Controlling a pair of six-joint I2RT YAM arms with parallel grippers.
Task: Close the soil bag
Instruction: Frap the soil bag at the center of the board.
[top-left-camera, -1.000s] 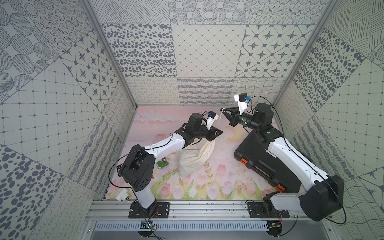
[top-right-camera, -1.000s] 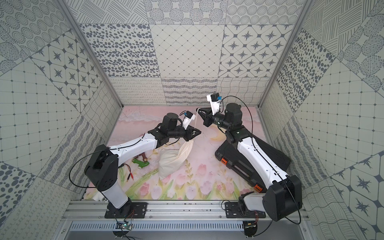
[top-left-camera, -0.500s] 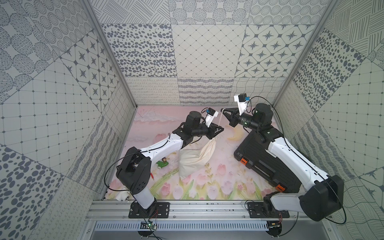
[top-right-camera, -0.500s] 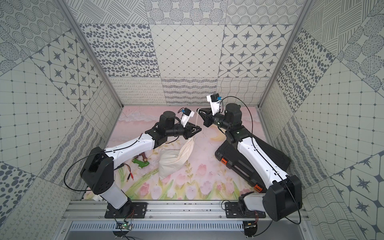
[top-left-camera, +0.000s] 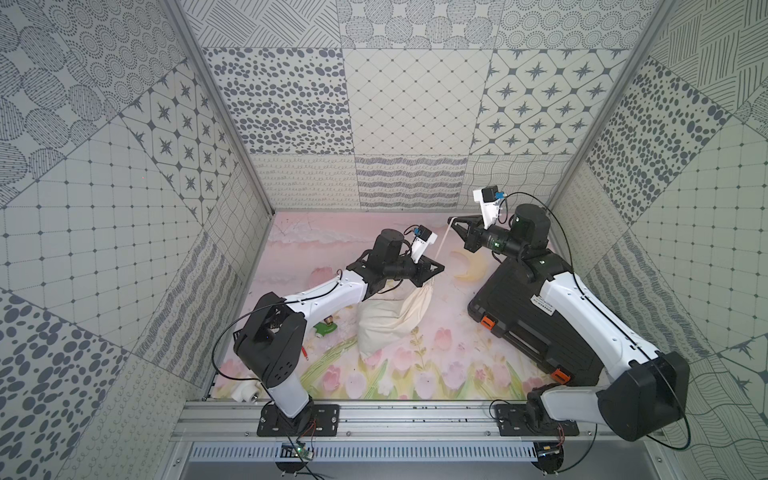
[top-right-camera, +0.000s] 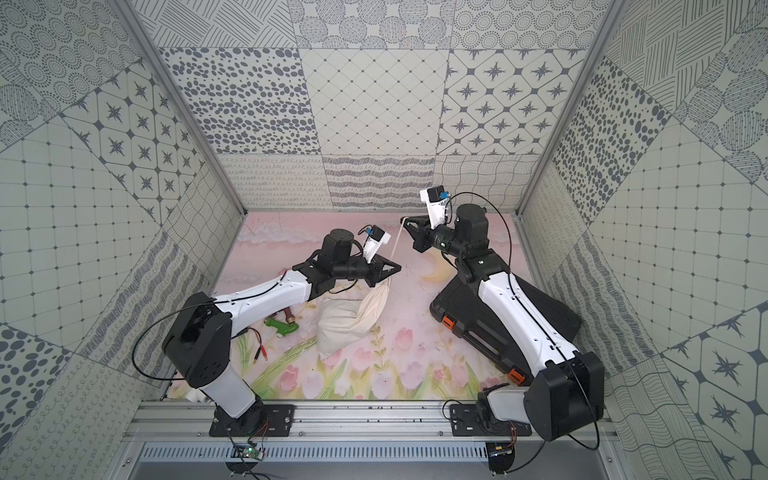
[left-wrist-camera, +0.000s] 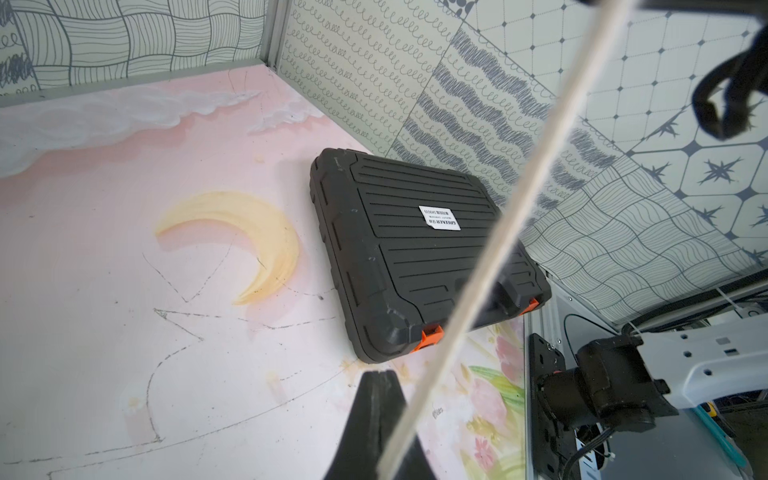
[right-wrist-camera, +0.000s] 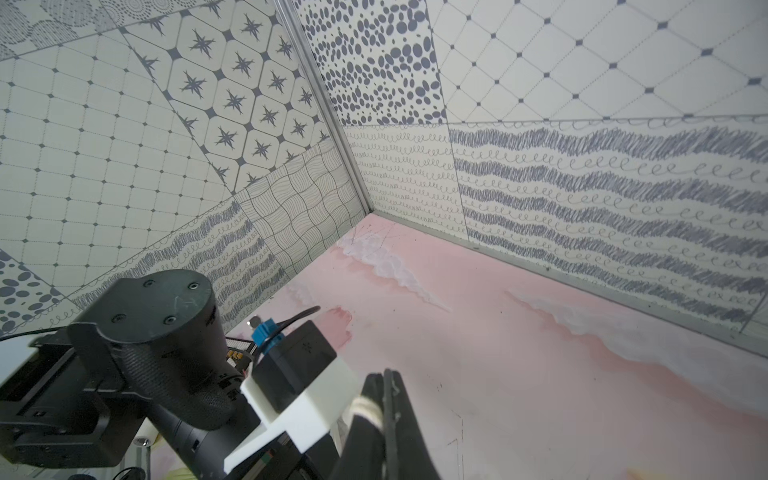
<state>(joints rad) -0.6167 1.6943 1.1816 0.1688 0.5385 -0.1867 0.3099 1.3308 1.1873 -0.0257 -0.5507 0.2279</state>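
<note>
Fingers (right-wrist-camera: 395, 432) of the right gripper (top-left-camera: 451, 219) pinch the white cord (top-left-camera: 441, 245), and it's taut, slanting down to the soil bag (top-left-camera: 392, 322)! Over at the left gripper (top-left-camera: 441, 267), fingers (left-wrist-camera: 376, 399) are pressed together, cord running just beside them. Bag's body rests on the tabletop (top-left-camera: 451, 309), its gathered neck raised right under those left fingers.
</note>
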